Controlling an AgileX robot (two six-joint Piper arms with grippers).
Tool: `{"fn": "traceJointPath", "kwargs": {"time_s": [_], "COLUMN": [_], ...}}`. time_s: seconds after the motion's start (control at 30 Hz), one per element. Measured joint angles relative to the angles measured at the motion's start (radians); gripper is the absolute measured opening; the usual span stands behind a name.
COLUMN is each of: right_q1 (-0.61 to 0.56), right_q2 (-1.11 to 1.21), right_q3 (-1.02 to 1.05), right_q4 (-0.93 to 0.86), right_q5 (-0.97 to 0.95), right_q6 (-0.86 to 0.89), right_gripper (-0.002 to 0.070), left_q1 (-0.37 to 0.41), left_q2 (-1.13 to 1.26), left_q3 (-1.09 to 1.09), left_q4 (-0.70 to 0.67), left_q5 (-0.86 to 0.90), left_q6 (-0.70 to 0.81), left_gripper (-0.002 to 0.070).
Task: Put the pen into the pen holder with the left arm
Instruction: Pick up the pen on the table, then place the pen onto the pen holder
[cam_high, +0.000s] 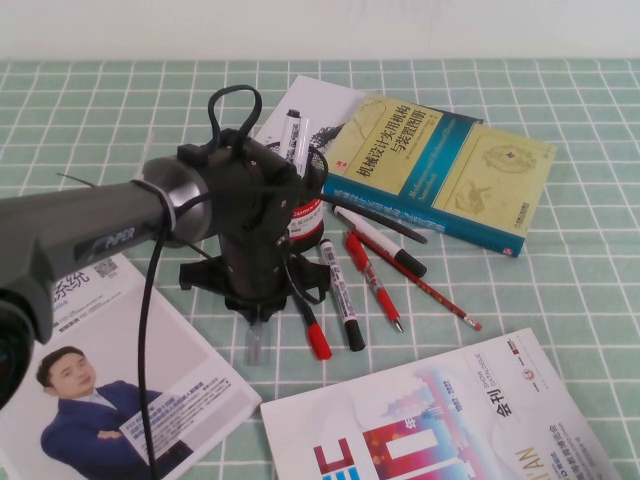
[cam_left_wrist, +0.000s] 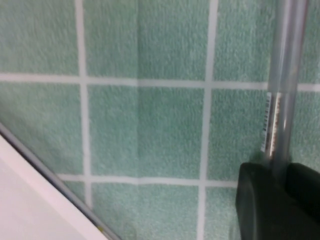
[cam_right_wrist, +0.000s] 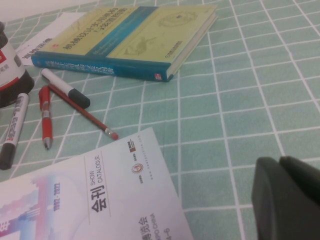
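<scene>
My left gripper points down at the cloth, just in front of the pen holder, and is shut on the grey pen, whose end sticks out below the fingers. In the left wrist view the pen runs straight out from between the closed fingers, over the green checked cloth. The black mesh pen holder with its white and red label is partly hidden behind the left arm and has markers standing in it; it also shows in the right wrist view. My right gripper is shut and empty, well above the cloth, out of the high view.
A red-capped black pen, a black marker, a red pen, a red pencil and a white marker lie right of the left gripper. A blue-yellow book lies behind. Magazines lie at front left and front right.
</scene>
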Motion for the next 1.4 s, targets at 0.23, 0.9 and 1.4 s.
{"fn": "traceJointPath", "kwargs": {"time_s": [0.23, 0.9, 1.4], "right_q1": [0.000, 0.000, 0.000], "right_q2": [0.000, 0.000, 0.000], "right_q3": [0.000, 0.000, 0.000], "right_q4": [0.000, 0.000, 0.000], "right_q5": [0.000, 0.000, 0.000], "right_q6": [0.000, 0.000, 0.000], "right_gripper": [-0.0020, -0.0020, -0.0020], "left_q1": [0.002, -0.043, -0.018], "left_q2": [-0.115, -0.746, -0.717], "left_q3": [0.000, 0.502, 0.628], "left_q4": [0.092, 0.357, 0.308], "left_q5": [0.012, -0.547, -1.089], "left_q6": [0.027, 0.045, 0.204], "left_gripper": [0.0048, 0.0047, 0.0047]}}
